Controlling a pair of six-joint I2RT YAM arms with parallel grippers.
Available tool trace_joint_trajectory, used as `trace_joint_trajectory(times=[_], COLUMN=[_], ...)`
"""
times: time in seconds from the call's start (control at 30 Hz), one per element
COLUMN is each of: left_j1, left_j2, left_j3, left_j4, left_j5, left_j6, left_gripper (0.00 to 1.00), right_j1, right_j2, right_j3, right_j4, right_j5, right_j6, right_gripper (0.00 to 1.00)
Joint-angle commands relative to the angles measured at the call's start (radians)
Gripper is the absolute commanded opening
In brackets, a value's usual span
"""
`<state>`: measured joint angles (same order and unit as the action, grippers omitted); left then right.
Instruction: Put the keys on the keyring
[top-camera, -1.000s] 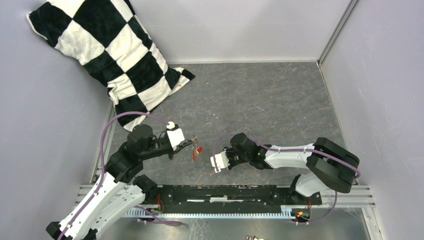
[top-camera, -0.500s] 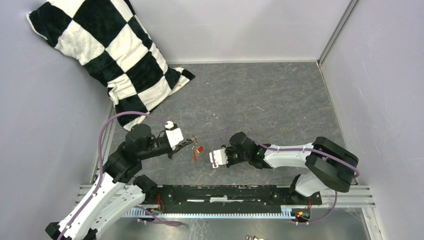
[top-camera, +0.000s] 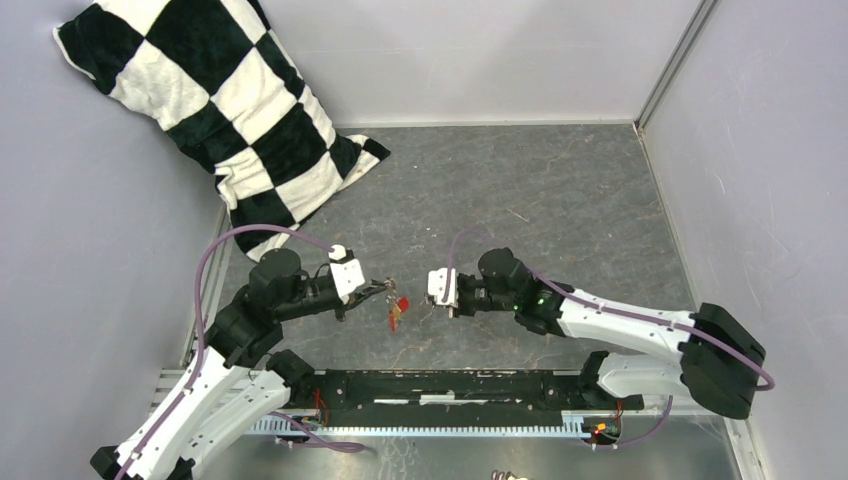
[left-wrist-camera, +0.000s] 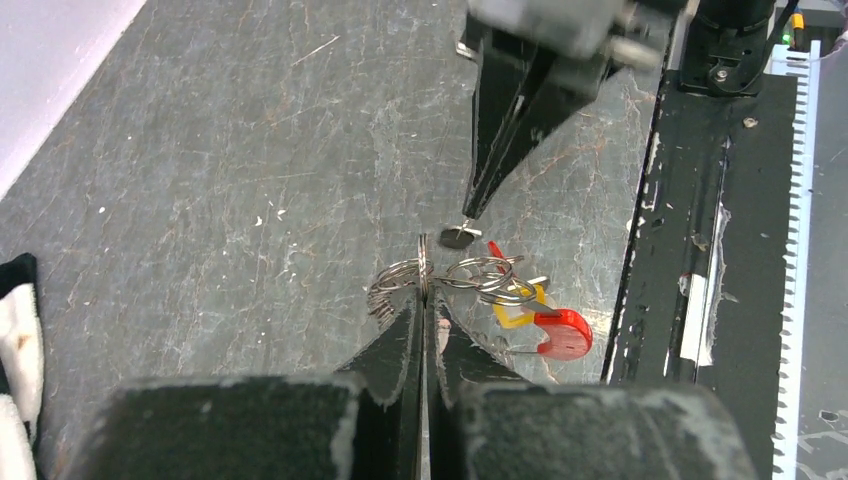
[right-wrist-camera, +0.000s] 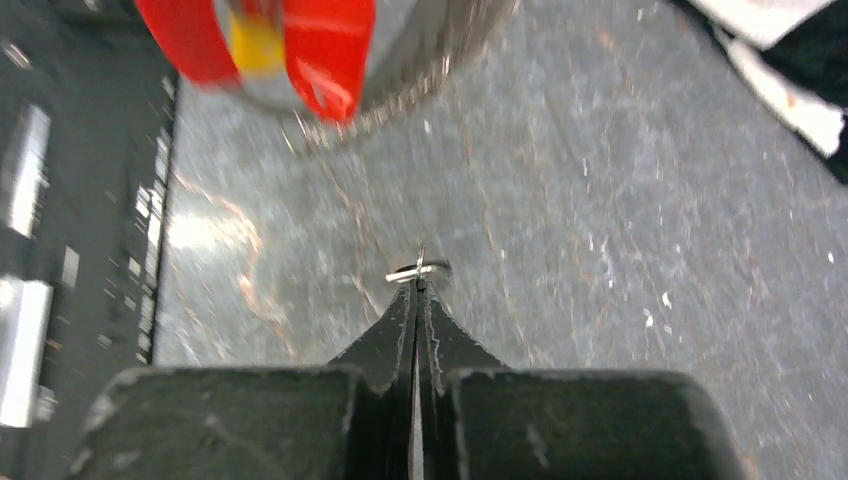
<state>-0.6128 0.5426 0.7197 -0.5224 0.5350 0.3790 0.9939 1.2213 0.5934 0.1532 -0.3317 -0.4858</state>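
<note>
Black-and-white checked pillow (top-camera: 215, 110), mottled grey table (top-camera: 540, 190), silvery keyring (left-wrist-camera: 400, 285), keys (left-wrist-camera: 545, 325) with red (and yellow) heads.

Shiny metal keyring (left-wrist-camera: 392, 276), scuffed matt tabletop (left-wrist-camera: 250, 150)

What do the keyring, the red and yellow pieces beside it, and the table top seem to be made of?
The keyring: thin metal wire, silvery, glinting in coils. The red piece and the yellow piece: probably plastic, smooth with solid colour and slight gloss. The table top: dark grey, veined, scratched; maybe stone-look sheet, the look leaves it open.
</note>
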Motion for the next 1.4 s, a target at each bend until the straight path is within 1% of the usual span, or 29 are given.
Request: trace_joint_trajectory(times=[0.0, 0.1, 0.13, 0.27, 0.4, 0.5, 0.67, 0.73, 0.9, 1.03, 1.37], left_j1=[0.004, 0.004, 0.004, 0.004, 0.003, 0.004, 0.003, 0.004, 0.004, 0.002, 0.003], left_j2=[-0.026, -0.044, -0.051, -0.074, -0.078, -0.075, -0.076, -0.076, -0.066, -0.055, -0.032], left_j3=[0.002, -0.018, -0.023, -0.037, -0.043, -0.049, -0.054, -0.046, -0.029, -0.012, 0.023], left_j4=[0.040, 0.045, 0.046, 0.078, 0.106, 0.126, 0.144, 0.148, 0.148, 0.158, 0.165], left_j5=[0.042, 0.054, 0.057, 0.043, 0.041, 0.057, 0.107, 0.119, 0.177, 0.197, 0.224], left_j6=[-0.002, 0.025, 0.040, 0.061, 0.064, 0.066, 0.113, 0.115, 0.094, 0.056, 0.023], left_gripper=[0.02, 0.02, 0.02, 0.02, 0.02, 0.02, 0.02, 0.02, 0.02, 0.02, 0.02], right_j1=[-0.002, -0.004, -0.007, -0.019, -0.036, -0.042, -0.058, -0.059, -0.066, -0.080, -0.097], right_j2=[-0.070, -0.085, -0.090, -0.104, -0.127, -0.125, -0.073, -0.042, -0.003, 0.013, 0.048], right_j3=[0.124, 0.189, 0.205, 0.262, 0.296, 0.311, 0.327, 0.353, 0.395, 0.398, 0.408], right_j4=[-0.065, -0.147, -0.150, -0.250, -0.263, -0.186, 0.025, 0.059, 0.064, 0.057, -0.084], right_j5=[-0.152, -0.241, -0.272, -0.372, -0.449, -0.497, -0.600, -0.640, -0.655, -0.653, -0.632], right_j6=[0.218, 0.290, 0.311, 0.388, 0.469, 0.560, 0.739, 0.787, 0.822, 0.851, 0.793], right_gripper=[0.00, 0.00, 0.00, 0.01, 0.01, 0.00, 0.00, 0.00, 0.00, 0.00, 0.01])
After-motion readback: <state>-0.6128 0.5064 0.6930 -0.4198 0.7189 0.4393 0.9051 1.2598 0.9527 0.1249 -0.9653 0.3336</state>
